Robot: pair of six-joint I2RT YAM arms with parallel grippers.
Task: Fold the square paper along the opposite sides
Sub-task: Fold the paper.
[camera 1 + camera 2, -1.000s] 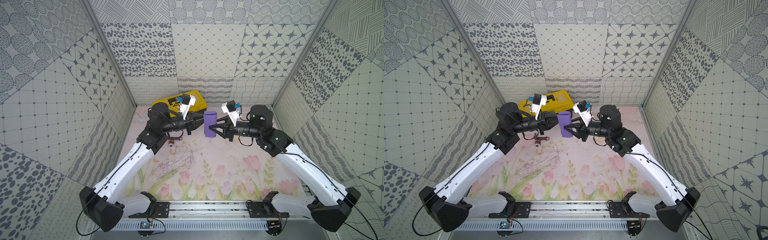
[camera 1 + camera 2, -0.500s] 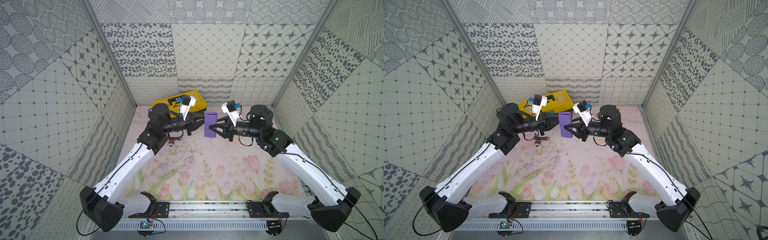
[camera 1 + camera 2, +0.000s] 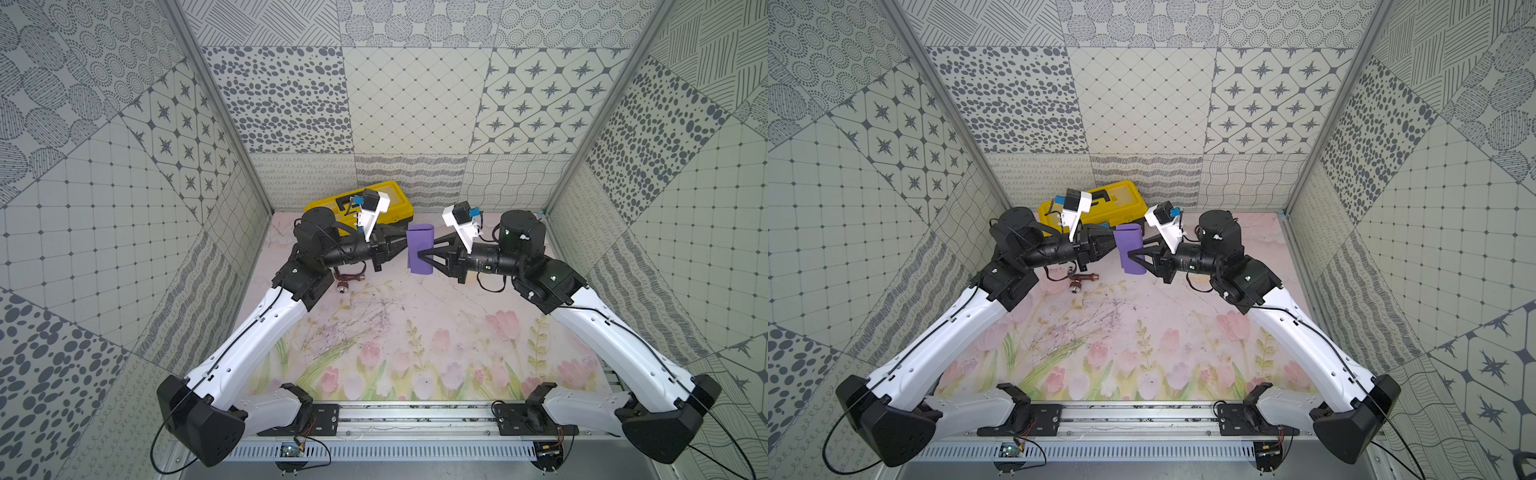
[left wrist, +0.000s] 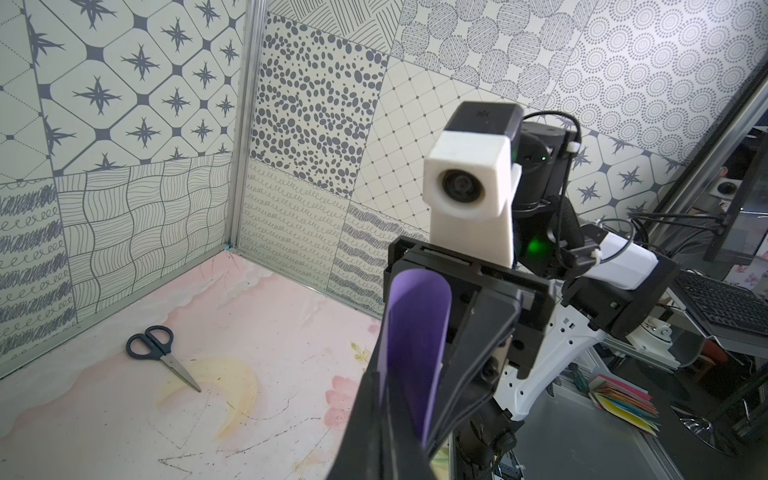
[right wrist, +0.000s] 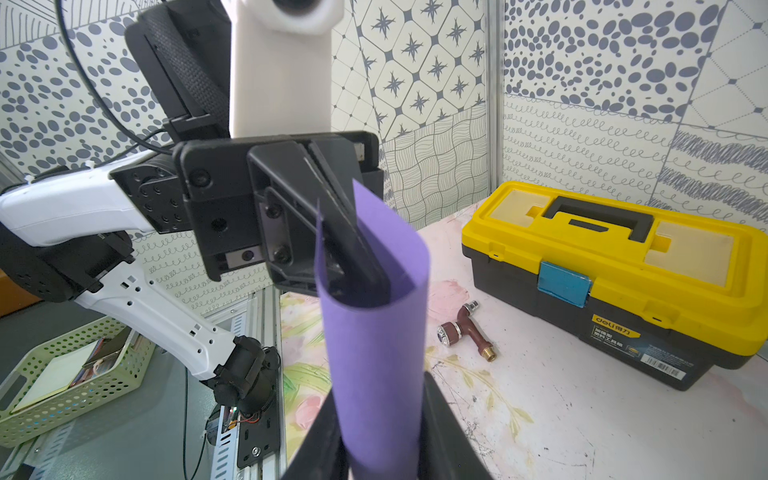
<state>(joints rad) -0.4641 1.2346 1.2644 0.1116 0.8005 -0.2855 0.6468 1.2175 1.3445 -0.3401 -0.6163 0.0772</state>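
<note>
The square paper [image 3: 420, 266] [image 3: 1133, 264] is purple and hangs in the air above the back of the table, bent over into a loop. My left gripper [image 3: 405, 246] [image 3: 1116, 245] is shut between its two free edges, as the right wrist view shows at the left fingers [image 5: 357, 253]. My right gripper [image 3: 426, 248] [image 5: 380, 386] faces it from the other side. Its two fingers touch both sides of the rounded bend of the paper [image 5: 374, 340]. In the left wrist view the paper [image 4: 415, 345] stands up between both grippers.
A yellow toolbox [image 3: 399, 199] [image 5: 623, 257] stands at the back left, just behind the left gripper. A small brown tap fitting [image 3: 347, 279] [image 5: 465, 332] lies under the left arm. Black scissors [image 4: 162, 353] lie near the back right corner. A green basket [image 5: 62, 374] sits off the table.
The right gripper's jaws have narrowed a little around the paper's bend. Both arms and the paper stay almost where they were.
</note>
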